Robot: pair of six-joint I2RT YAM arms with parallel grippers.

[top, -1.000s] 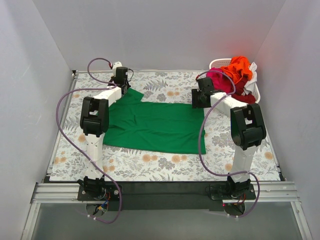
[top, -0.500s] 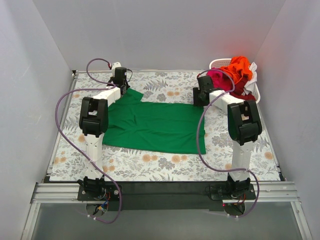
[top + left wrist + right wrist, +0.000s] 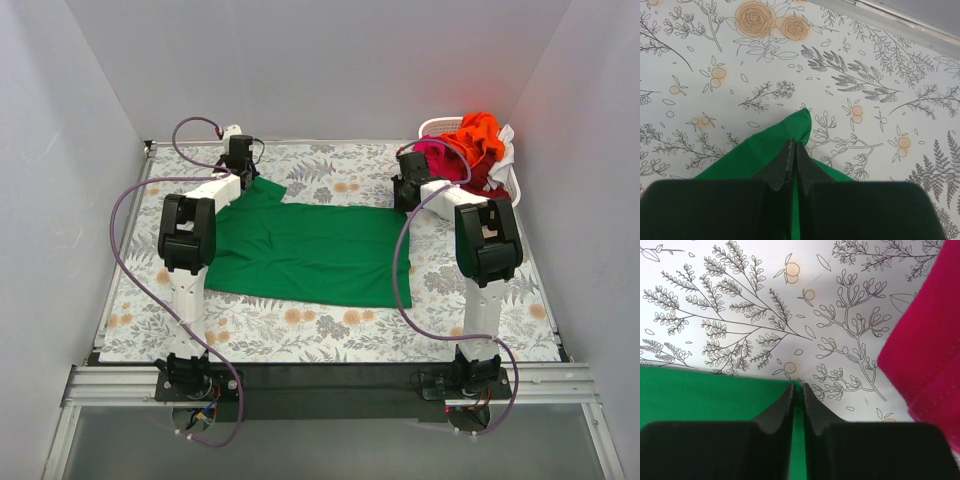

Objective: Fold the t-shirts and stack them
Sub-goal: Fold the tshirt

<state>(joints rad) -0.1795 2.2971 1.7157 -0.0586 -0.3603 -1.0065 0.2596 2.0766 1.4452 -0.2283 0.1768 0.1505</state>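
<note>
The left tool (image 3: 792, 150) is narrowed to nothing, its two dark fingers pressed together on a pointed corner of the green t-shirt (image 3: 310, 255). That corner pokes out just past the fingertips, and the rest of the cloth runs back beneath the tool. Ahead of the tool and to both sides lies the flower-printed worktop (image 3: 865, 75), with a pale rail at its far edge.

The right tool (image 3: 797, 390) is narrow too. Its fingertips stand almost together at the far edge of the green cloth, with only a thin sliver of green showing between them, and it is closing on that edge. The green cloth spreads to the left of this tool and back under it. Just to its right, near but not touching, hangs a fold of the magenta t-shirt (image 3: 930, 350).

From above, the green shirt lies flat and spread between the two tools, each one sitting at a far corner of it, the left at a sleeve.

Beyond the right tool and to its right stands a white basket (image 3: 432, 126) heaped with cloth. An orange t-shirt (image 3: 480, 135) lies on top, a dark red t-shirt (image 3: 490, 190) lower down, and a bit of white cloth (image 3: 505, 145) at the far side.
</note>
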